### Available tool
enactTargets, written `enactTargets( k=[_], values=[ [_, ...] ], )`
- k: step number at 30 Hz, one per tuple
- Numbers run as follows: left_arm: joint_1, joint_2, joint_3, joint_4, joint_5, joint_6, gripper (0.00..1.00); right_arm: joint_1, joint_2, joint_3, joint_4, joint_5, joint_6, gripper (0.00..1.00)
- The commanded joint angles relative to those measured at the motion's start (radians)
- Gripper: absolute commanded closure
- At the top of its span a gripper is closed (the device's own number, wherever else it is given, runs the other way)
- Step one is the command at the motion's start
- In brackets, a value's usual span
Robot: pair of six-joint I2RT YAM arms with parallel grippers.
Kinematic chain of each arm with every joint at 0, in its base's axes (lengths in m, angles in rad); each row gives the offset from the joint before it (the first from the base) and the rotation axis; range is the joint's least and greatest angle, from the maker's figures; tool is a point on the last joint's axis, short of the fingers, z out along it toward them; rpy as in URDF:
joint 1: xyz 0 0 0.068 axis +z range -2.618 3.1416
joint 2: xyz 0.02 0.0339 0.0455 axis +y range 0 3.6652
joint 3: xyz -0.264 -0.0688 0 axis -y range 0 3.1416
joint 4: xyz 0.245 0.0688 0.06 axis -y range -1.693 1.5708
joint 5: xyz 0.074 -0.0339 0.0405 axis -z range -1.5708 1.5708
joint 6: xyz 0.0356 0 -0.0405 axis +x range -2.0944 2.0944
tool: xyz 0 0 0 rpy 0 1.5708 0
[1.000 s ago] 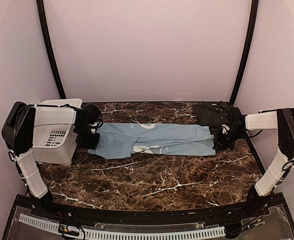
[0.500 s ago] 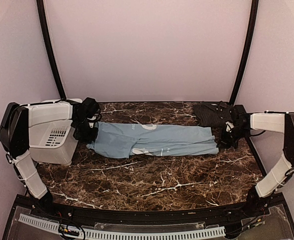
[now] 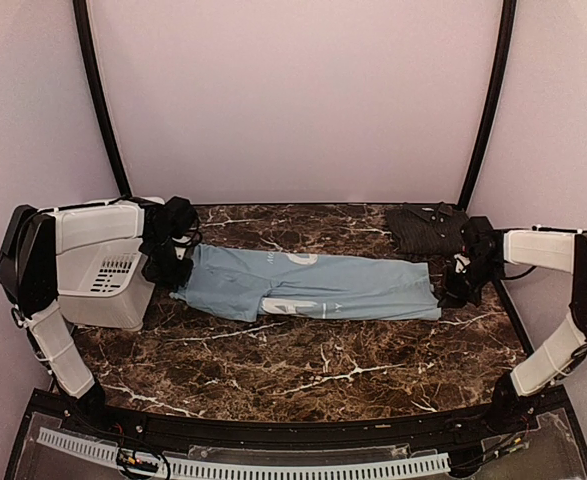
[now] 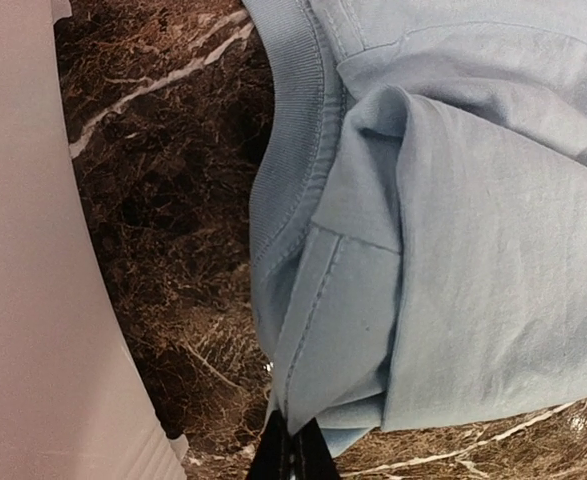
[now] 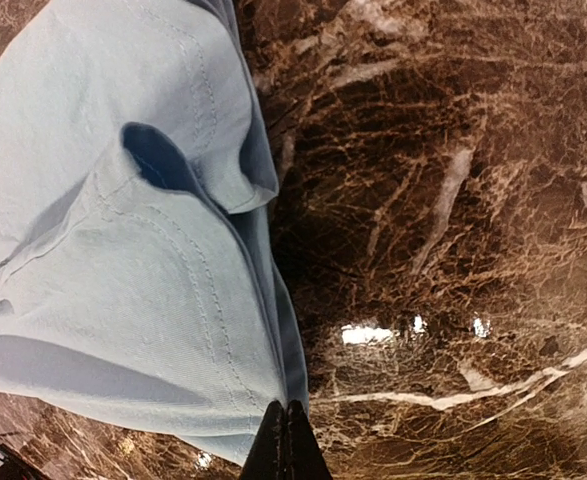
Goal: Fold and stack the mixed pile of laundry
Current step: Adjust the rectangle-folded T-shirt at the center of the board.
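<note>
LAUNDRY ON THE MARBLE: Stretched between my two arms, the light blue T-shirt [image 3: 313,285] lies as a long, narrow band on the table [image 3: 303,370], one end just beside the white bin [image 3: 103,300], the other well apart from it. The left gripper [image 4: 291,455] has its jaws closed on a fold of the fabric at the end nearest the bin. The right gripper [image 5: 285,440] has its jaws pinched shut on the cloth edge at the end farthest from the bin. The black pinstriped shirt [image 3: 425,228] sits folded at the back of the table, on the side away from the bin, and neither gripper holds it. I judge this to be mid-fold on the T-shirt: the long sides look turned in and the band lies drawn out flat. The next move, as I read it, calls for lifting one end and carrying it over onto the other to halve the band, both pinches firm and level so the layers do not slide
</note>
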Motion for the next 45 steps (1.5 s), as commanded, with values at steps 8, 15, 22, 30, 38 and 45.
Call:
enactTargets(
  k=[8,15,22,30,38,45],
  values=[
    [-0.004,0.045,-0.004,-0.023,0.018,0.000,0.99,0.032,0.000,-0.034,-0.102,0.021,0.056,1.00],
    [-0.004,0.020,-0.013,-0.017,-0.012,-0.007,0.67,0.036,0.021,-0.016,-0.125,0.001,0.071,0.54],
    [-0.004,-0.126,-0.004,0.025,0.041,-0.010,0.44,0.036,-0.173,0.046,-0.059,-0.011,-0.013,0.28],
    [-0.005,-0.218,-0.099,0.158,0.320,-0.070,0.48,0.079,-0.117,0.117,0.095,-0.239,-0.121,0.37],
    [-0.010,-0.204,-0.161,0.198,0.352,-0.103,0.48,0.163,0.079,0.207,0.139,-0.089,-0.184,0.37],
    [-0.011,-0.194,-0.164,0.209,0.342,-0.099,0.48,0.162,0.109,0.181,0.128,0.068,-0.238,0.33]
  ],
)
